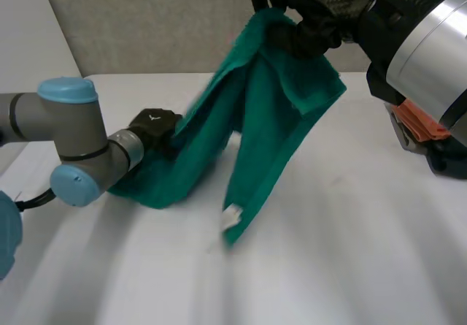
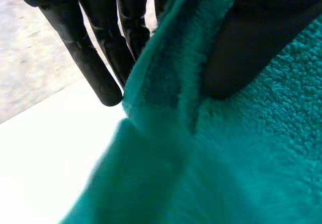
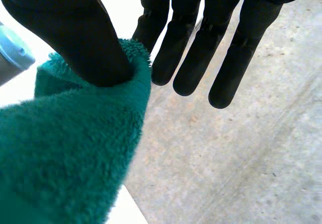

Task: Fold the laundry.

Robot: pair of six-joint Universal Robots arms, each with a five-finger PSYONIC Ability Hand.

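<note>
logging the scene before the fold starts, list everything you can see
towel: one, teal green, held up between the two hands, sagging toward the table
label: one, white, on the towel's lowest hanging corner
table: one, white, under the towel and arms
wall panel: one, grey-beige, behind the table
left arm: one, grey with light-blue caps, low over the table
right arm: one, silver and black, raised high
left hand: one, black, pinching the towel's lower end between thumb and fingers
right hand: one, black, thumb pinching the towel's top corner against a finger
</note>
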